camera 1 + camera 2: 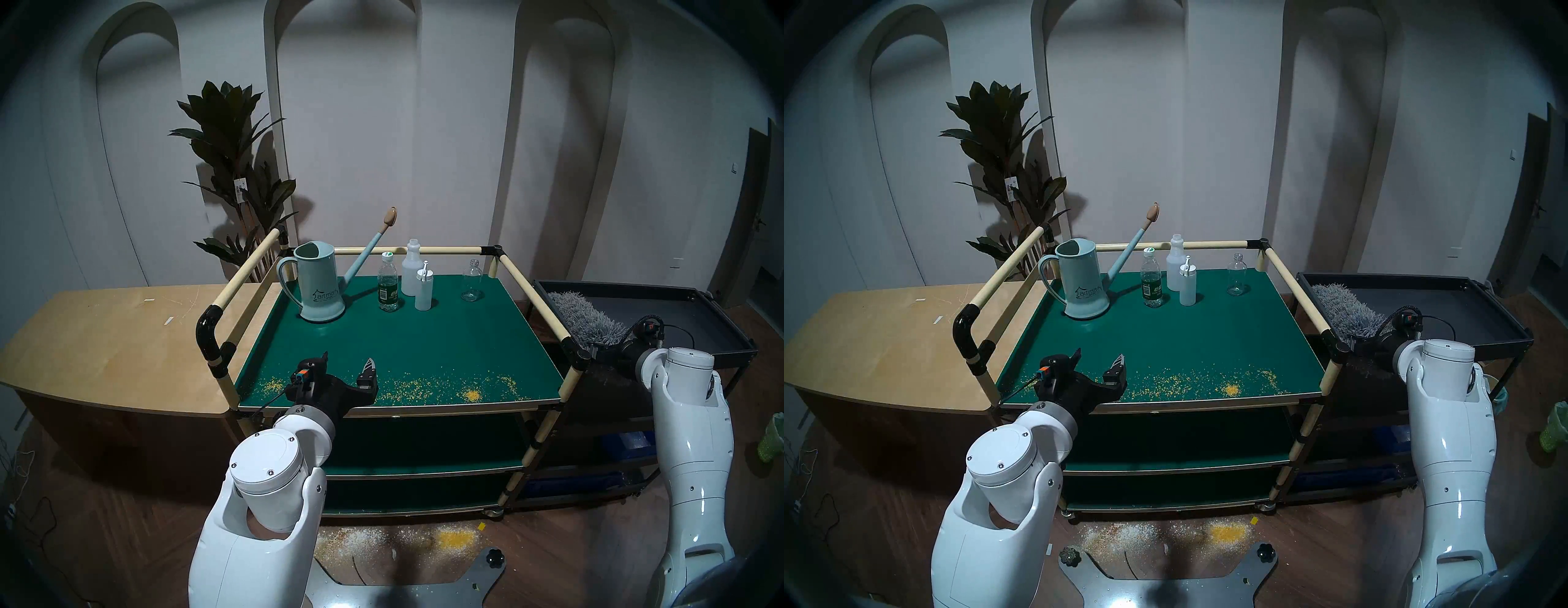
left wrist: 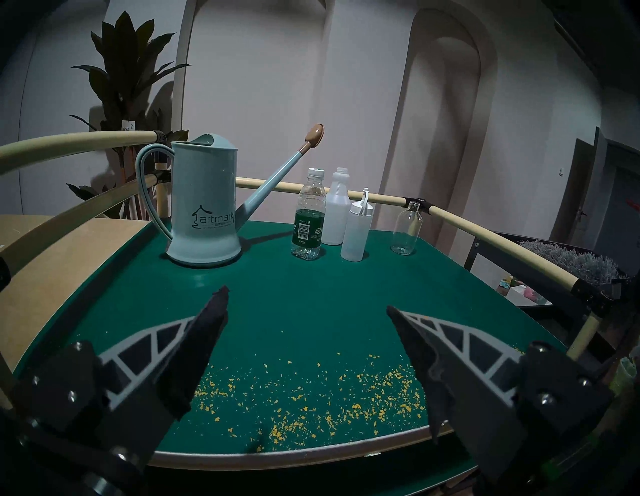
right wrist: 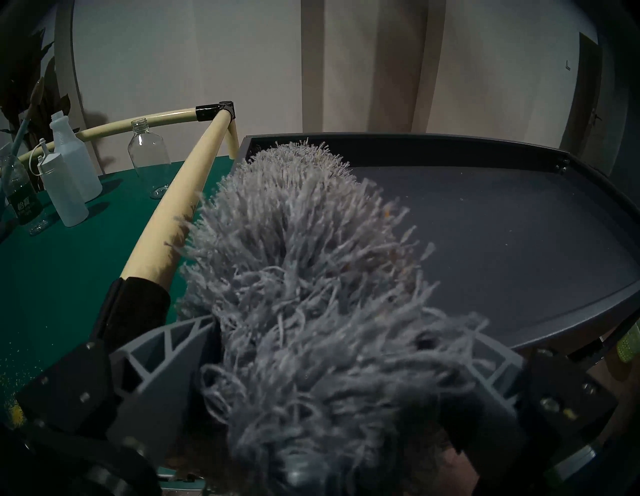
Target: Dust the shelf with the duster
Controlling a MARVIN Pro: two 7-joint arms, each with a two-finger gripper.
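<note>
Evidently light, soft and floppy, the duster [image 3: 294, 249] lies in the black tray [image 3: 502, 242] at 3 o'clock of the shelf [image 1: 403, 339], right gripper [image 3: 332, 350] spread wide around its shaggy near end, not clamped; grasp the stiff handle; left gripper [image 2: 306, 304] empty, open

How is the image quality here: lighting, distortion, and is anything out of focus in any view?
Head views: dim, bluish light, dark fisheye rim, rails bowed; the watering can casts a soft shadow on the shelf. Left wrist view: sharp; yellow crumbs are crisp between the open left gripper fingers. Right wrist view: the duster fills the middle of the frame, its nearest strands blurred between the right gripper fingers.
</note>
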